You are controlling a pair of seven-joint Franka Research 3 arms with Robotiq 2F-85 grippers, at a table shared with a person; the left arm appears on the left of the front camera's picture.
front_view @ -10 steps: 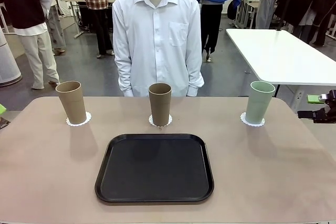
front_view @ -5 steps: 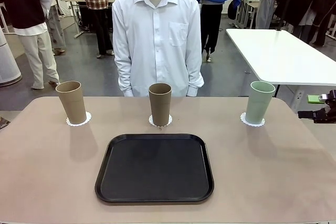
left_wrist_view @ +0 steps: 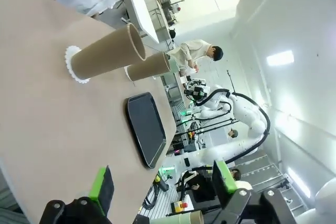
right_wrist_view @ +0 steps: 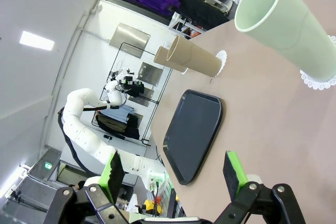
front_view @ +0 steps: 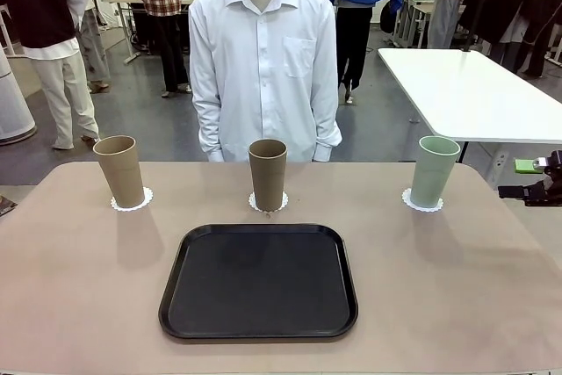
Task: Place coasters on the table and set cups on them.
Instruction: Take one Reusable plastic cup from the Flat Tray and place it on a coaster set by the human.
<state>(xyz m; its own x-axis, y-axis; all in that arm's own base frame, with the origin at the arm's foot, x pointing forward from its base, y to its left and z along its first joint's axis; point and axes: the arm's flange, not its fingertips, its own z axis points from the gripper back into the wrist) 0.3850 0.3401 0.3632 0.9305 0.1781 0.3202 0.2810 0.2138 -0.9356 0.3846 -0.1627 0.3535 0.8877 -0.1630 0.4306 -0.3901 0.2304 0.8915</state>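
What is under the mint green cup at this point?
The mint green cup stands upright on a white lacy coaster on the table. Only the coaster's scalloped edge shows around the cup's base; its middle is covered by the cup.

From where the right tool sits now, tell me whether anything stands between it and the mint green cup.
Nothing visible does. The right tool is open, and bare beige table lies between it and the mint green cup, which already stands on its white doily. The black tray lies off to one side of that line.
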